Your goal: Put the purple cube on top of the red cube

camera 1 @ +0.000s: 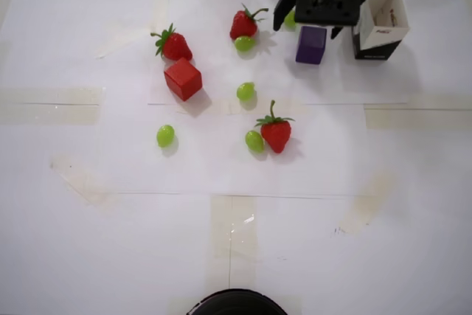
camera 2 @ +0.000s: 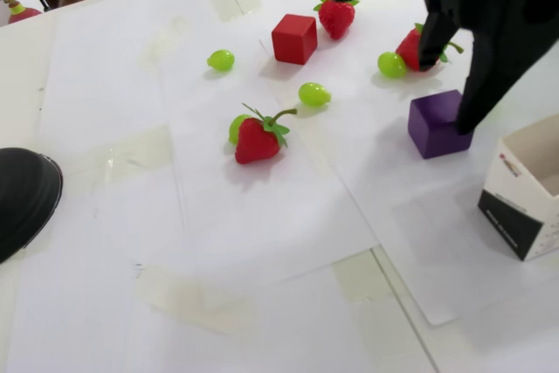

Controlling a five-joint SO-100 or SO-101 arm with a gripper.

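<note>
I see the gripper (camera 2: 450, 93) low over the purple cube (camera 2: 434, 127), its two black fingers (camera 2: 476, 98) spread wide apart and holding nothing. In the fixed view one tip sits at the cube's 2 o'clock edge, apparently touching it; the other hangs at 12 o'clock, near a strawberry (camera 2: 410, 47). I can't tell true contact from here. In the overhead view the arm covers the purple cube's (camera 1: 310, 46) top edge, with the small open carton (camera 1: 379, 21) just beside it at 3 o'clock. The red cube (camera 1: 183, 79) lies well apart toward 8 o'clock, close to another strawberry (camera 1: 174, 44).
</note>
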